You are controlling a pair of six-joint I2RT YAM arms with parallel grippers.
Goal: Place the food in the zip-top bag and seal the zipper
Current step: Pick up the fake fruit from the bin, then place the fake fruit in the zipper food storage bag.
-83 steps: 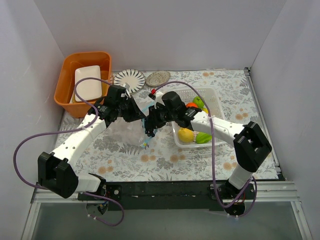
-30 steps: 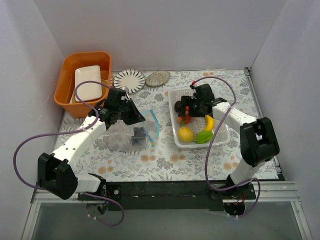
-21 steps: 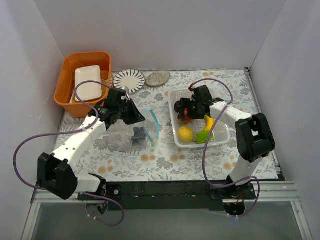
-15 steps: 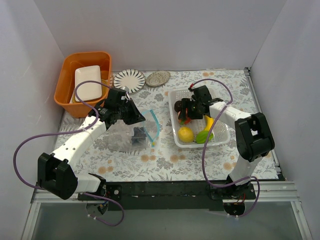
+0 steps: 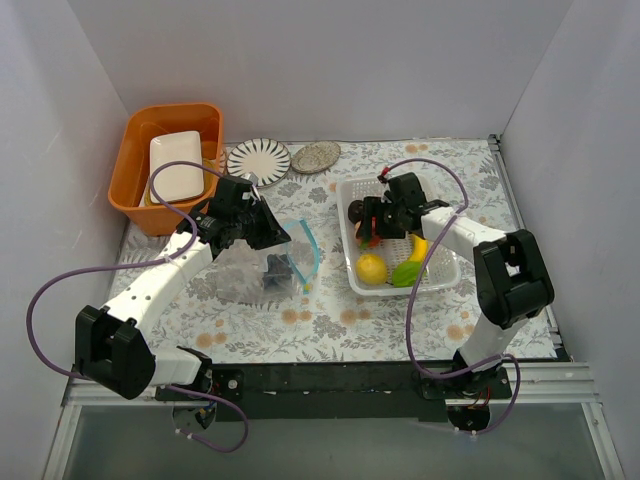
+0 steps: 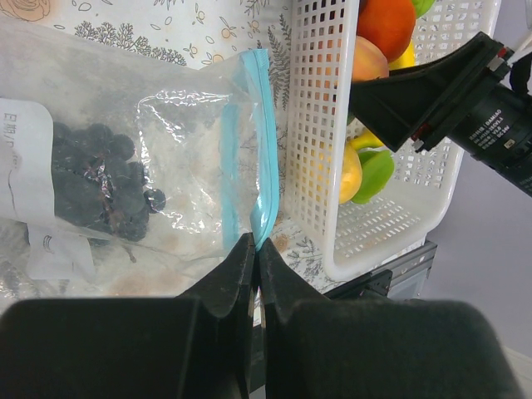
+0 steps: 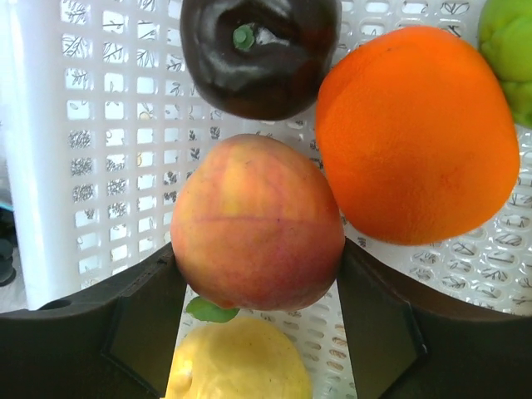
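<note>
The right jaws are gripping the peach point(image 7: 256, 220), one finger pressing on each flank, so they are grasping it, though it does not look lifted clear yet. The peach is sitting inside the white lattice basket point(image 7: 91, 125), wedged between the dark plum point(image 7: 258, 54) toward the basket's far end and the lemon point(image 7: 237, 362) toward its near end, with the orange point(image 7: 416, 133) touching it on one side.

The left jaws are clenching flat on the zip-top bag point(image 6: 179, 150) partway along its zipper point(image 6: 264, 158), holding the mouth turned toward the basket. The bag is lying on the bench point(image 5: 330, 310) just beside the basket's wall on the left arm's side, and the black grapes point(image 6: 91, 179) are resting deep inside it, away from the basket.

To do this step well, I judge the peach should be rising straight up first, so it is not dragging its close-packed neighbours along. The smooth round plastic is likely to slip, so the pinch needs to be staying across its widest part. Next it should be crossing the basket wall and heading into the mouth. That mouth is already gaping, so the pinched lip needs to be staying up to keep it open. The peach should be going well past the blue strip before release, leaving the zipper free to close.
</note>
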